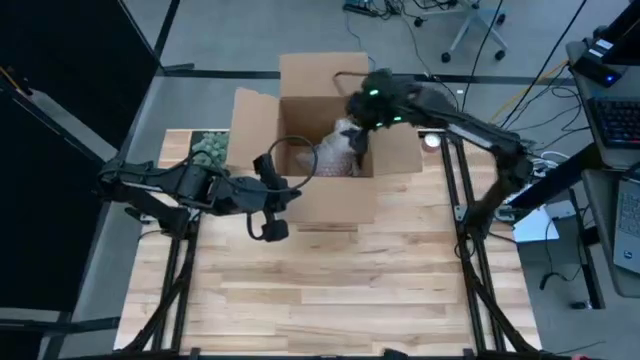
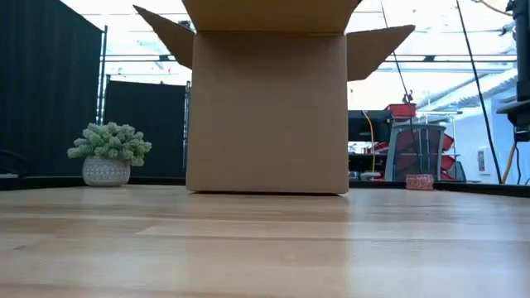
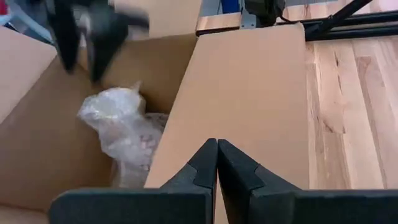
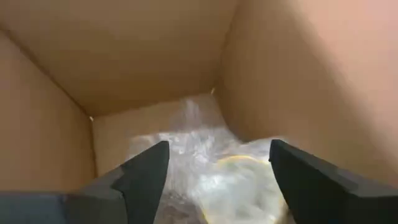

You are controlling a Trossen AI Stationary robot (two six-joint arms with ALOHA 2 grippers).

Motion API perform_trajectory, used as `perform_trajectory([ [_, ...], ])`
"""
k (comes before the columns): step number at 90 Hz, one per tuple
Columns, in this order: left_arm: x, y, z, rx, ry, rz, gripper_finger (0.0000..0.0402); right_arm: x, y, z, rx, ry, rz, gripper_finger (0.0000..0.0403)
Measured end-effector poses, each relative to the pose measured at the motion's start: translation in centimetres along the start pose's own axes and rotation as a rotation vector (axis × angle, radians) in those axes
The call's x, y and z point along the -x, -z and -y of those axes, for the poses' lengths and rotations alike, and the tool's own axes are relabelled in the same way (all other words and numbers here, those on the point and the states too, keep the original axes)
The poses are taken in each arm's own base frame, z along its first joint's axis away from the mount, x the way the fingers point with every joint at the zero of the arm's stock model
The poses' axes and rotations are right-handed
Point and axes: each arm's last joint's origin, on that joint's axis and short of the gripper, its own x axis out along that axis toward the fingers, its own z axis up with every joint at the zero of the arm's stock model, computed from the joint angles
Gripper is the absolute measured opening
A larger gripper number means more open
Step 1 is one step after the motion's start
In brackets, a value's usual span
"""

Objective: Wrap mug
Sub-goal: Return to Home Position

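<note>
The mug, wrapped in clear bubble wrap, lies on the floor of an open cardboard box at the table's far middle. My right gripper is open inside the box just above the bundle, one finger on either side of it and apart from it. In the left wrist view the same bundle lies against the box's inner wall. My left gripper is shut at the box's near left corner, over the box's near flap. My left gripper's shut fingertips stand in front of the near flap's surface, close to its edge over the box opening. Whether they touch the cardboard, I cannot tell.
A small potted plant stands at the table's far left, beside the box's left flap. A small round thing lies right of the box. The wooden table stretches out nearer than the box.
</note>
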Motion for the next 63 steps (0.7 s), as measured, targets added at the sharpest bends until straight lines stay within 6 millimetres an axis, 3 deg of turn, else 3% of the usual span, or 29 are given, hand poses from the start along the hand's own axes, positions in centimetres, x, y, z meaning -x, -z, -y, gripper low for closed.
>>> perform_trajectory([
  [13,0.0,0.0,-0.1,-0.001,-0.003,-0.002,0.0000,6.9,0.0,-0.6,-0.014,0.018,0.110,0.0259],
  [28,-0.1,0.0,-0.1,-0.017,-0.005,-0.006,0.0000,13.0,2.7,-1.9,-0.060,-0.042,0.070,0.0246],
  [45,-0.1,0.1,0.0,-0.027,0.057,-0.017,0.0000,15.3,7.9,-4.2,-0.090,-0.153,0.064,0.0187],
  [63,-0.7,1.5,0.4,-0.040,0.120,-0.047,0.0000,14.7,14.1,-5.7,-0.214,-0.179,0.083,0.0085],
])
